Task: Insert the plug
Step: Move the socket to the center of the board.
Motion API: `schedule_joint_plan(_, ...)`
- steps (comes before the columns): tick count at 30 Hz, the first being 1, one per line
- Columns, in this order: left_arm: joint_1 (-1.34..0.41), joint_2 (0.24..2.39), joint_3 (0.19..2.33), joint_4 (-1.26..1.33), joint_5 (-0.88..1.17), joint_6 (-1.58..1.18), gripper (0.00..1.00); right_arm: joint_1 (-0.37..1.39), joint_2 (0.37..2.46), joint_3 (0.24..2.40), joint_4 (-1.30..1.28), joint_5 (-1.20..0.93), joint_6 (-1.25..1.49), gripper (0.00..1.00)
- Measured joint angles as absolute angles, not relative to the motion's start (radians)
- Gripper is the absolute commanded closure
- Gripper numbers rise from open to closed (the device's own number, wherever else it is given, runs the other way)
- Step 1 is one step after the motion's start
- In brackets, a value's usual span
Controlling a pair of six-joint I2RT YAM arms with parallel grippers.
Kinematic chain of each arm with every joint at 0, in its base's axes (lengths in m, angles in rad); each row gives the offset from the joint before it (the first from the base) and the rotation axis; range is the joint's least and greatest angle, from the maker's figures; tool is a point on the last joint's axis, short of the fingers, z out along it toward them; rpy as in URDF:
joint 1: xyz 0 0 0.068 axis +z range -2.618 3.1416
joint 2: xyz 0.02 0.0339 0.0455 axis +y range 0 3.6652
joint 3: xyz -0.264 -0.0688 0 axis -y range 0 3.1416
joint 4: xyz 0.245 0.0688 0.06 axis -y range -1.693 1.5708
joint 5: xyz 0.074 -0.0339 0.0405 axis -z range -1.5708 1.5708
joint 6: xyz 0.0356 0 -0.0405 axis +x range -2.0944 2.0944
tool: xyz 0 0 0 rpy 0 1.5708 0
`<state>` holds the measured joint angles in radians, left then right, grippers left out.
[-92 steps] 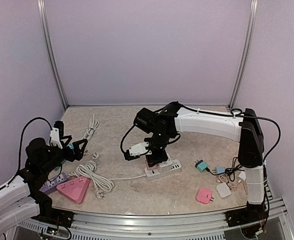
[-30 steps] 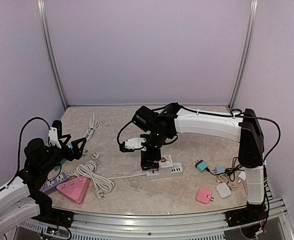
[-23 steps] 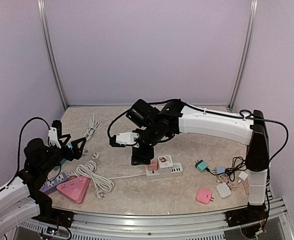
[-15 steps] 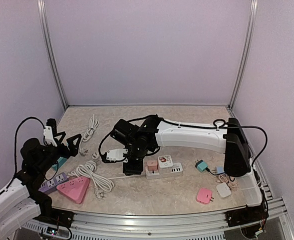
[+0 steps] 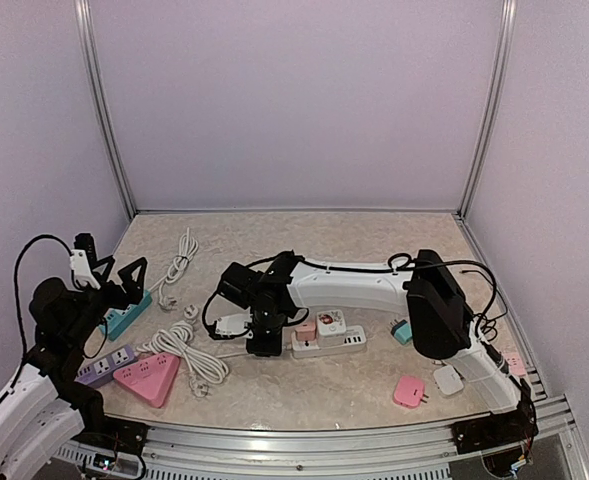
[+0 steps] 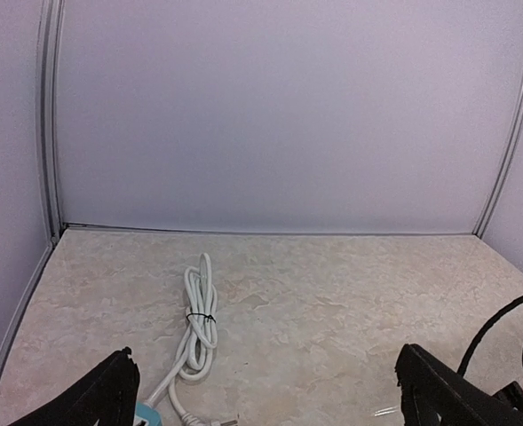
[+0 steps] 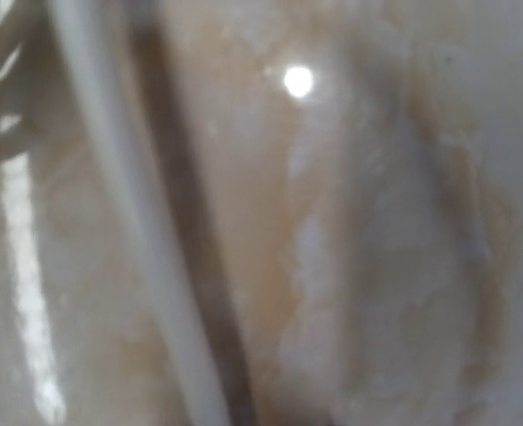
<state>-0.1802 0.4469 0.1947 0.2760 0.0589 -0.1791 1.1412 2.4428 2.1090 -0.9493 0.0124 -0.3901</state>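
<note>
Right now, see pink plug (image 5: pixel 305 329) seated upright on top of white pwr strip (image 5: pixel 342 342), touching a white plug (image 5: pixel 329 322) w/ a picture on its face just to its R. No gripper on pink plug. Note R gripper (image 5: pixel 264 344) pointed down, very low over the worktop (image 5: pixel 374 250), just off the strip's L end, above the strip's white cord (image 5: pixel 236 355). Can't tell whether clenched or released: top view too small, wrist view only a blurred close-up of cord on marble, fingers out of frame. Find L gripper (image 6: pixel 265 357) raised at far L, spread wide, grasping nothing, facing a tied white cable bundle (image 6: pixel 199 321) further back. Near L arm: teal strip (image 5: pixel 124 318), purple strip (image 5: pixel 109 365), pink triangular strip (image 5: pixel 149 378), loose white cable coil (image 5: pixel 179 345). At R side, well apart from white pwr strip: teal adapter (image 5: pixel 402 331), pink adapter (image 5: pixel 409 391), white adapter (image 5: pixel 447 380).
</note>
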Motion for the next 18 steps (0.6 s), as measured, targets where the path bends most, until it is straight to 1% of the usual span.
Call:
schedule_joint_plan(3,-0.179,0.445,0.195,0.276,0.059,-0.179,0.01,1.134,2.45,2.118,-0.952,0.005,-0.378,1.0)
schedule_joint_plan(11,-0.162,0.442,0.194,0.276,0.06,-0.178,0.01,1.07,2.451,2.117,-0.931,0.005,-0.329,1.0)
schedule_joint_plan(18,-0.157,0.442,0.194,0.276,0.061,-0.177,0.01,0.893,2.452,2.115,-0.908,0.095,-0.248,1.0)
